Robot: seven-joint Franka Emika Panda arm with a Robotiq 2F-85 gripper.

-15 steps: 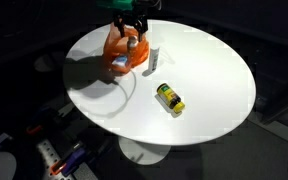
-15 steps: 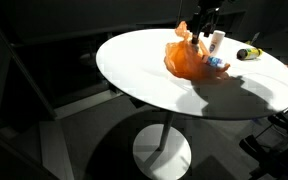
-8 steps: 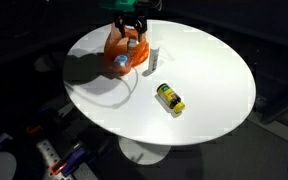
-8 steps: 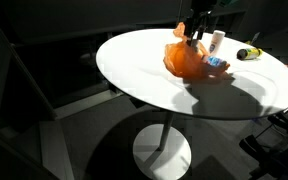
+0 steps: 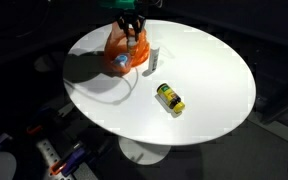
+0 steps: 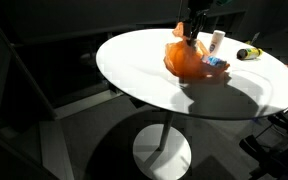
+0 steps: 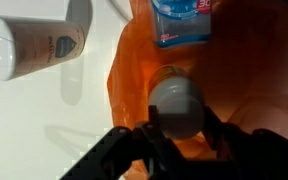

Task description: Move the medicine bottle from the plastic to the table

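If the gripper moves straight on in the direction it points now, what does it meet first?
Probably the round white cap of the medicine bottle, in the crumpled orange plastic bag, already between the closing gripper's fingers; depth is unclear.

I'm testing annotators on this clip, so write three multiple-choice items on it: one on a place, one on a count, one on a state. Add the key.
1. The white-capped bottle below the tool sits:
A. on the bare table
B. in the orange plastic bag
C. on top of the yellow-labelled bottle

2. Bottles on the table outside the bag:
A. none
B. two
C. five

3. The yellow-labelled bottle is:
A. lying on its side
B. standing upright
C. held in the tool

Key:
1 B, the wrist view shows orange plastic around it.
2 B, a white bottle stands beside the bag and the yellow-labelled one lies apart.
3 A, its length lies flat on the table.
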